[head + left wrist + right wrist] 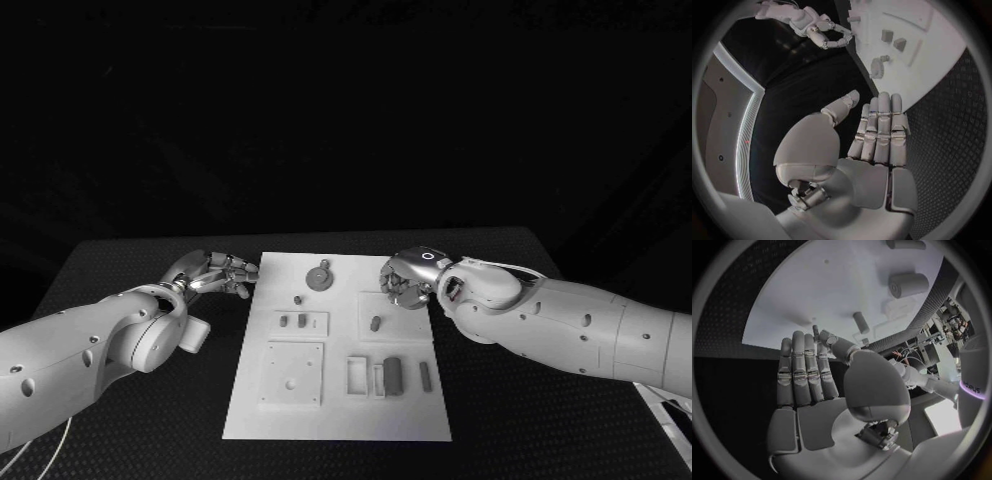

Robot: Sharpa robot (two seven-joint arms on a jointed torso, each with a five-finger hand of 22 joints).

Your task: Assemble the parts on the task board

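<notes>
left hand [216, 272]: fingers straight, empty, beside task board [340, 420] edge | right hand [408, 277]: holding small grey peg between thumb and finger, above board

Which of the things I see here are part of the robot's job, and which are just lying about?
Part of the job:
- white rectangular task board
- small grey parts on it, such as the round keyhole-shaped piece and the dark upright block
- left hand, holding nothing, and right hand, holding a small peg

Just there:
- black table
</notes>
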